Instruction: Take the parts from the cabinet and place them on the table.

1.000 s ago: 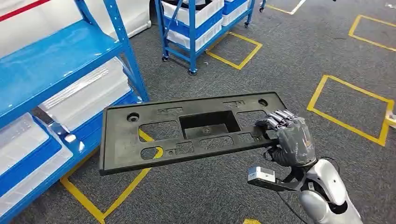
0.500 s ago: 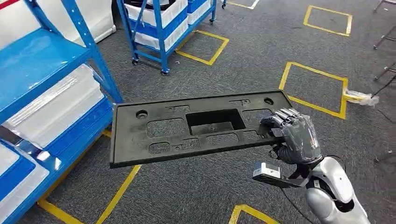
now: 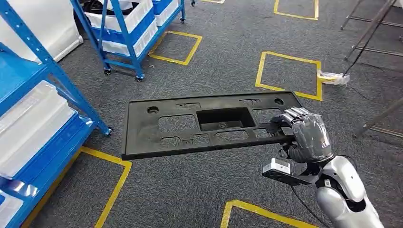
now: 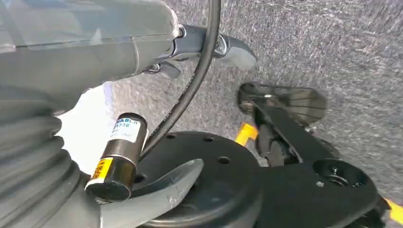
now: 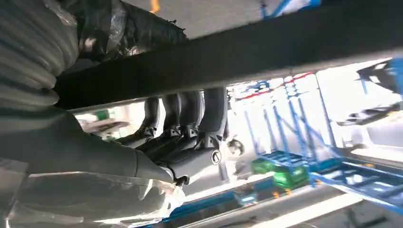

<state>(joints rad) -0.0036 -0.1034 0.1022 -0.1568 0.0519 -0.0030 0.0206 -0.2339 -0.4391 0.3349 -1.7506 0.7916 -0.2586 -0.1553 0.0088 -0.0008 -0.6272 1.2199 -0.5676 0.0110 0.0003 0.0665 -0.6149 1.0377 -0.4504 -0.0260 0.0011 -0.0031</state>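
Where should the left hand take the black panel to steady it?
Probably the free left end of the panel, coming from the robot's left. The right hand holds the right end alone, so the long flat part hangs out sideways unsupported. The left edge is plain and straight, and the cut-out beside it would likely let the hand's fingers wrap through.

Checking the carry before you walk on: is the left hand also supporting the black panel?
No. In the head view the right hand alone grips one end of the black panel; its far end hangs free.
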